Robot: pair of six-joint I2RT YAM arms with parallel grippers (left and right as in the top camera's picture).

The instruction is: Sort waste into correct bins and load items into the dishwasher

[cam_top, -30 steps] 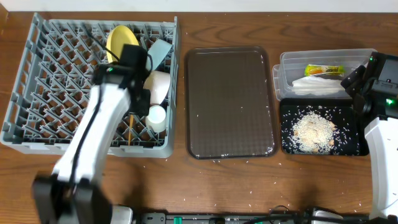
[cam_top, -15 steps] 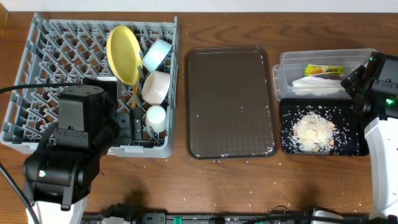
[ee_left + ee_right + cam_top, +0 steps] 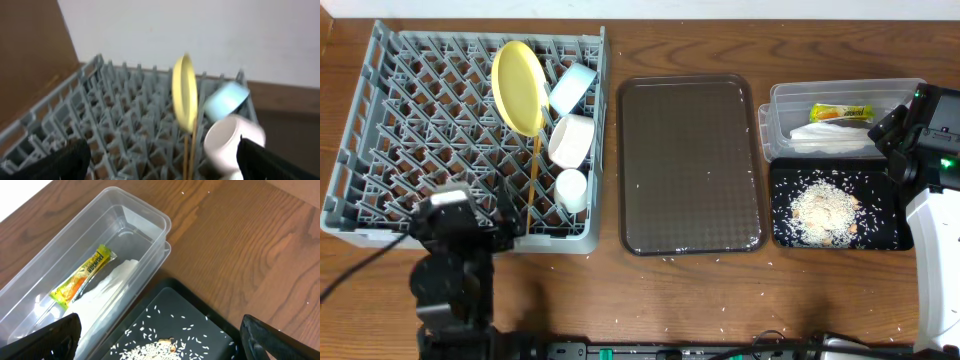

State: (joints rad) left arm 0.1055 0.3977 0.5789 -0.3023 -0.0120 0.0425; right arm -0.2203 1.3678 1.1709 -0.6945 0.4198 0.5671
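The grey dish rack holds the yellow plate on edge, the light blue bowl, the white bowl, the white cup and the chopsticks. My left gripper is open and empty at the rack's front edge; the left wrist view shows the plate, the white bowl and the chopsticks between its fingers. The clear tub holds the wrapper and napkin. The black tray holds crumbs. My right gripper is open and empty above both.
The dark brown serving tray lies between the rack and the bins, with a few stray rice grains on it and on the wooden table in front. The right arm stands at the right edge.
My left arm has pulled back out of the rack toward the table's front edge, uncovering the plate, bowls, cup and chopsticks. The right arm has not moved.
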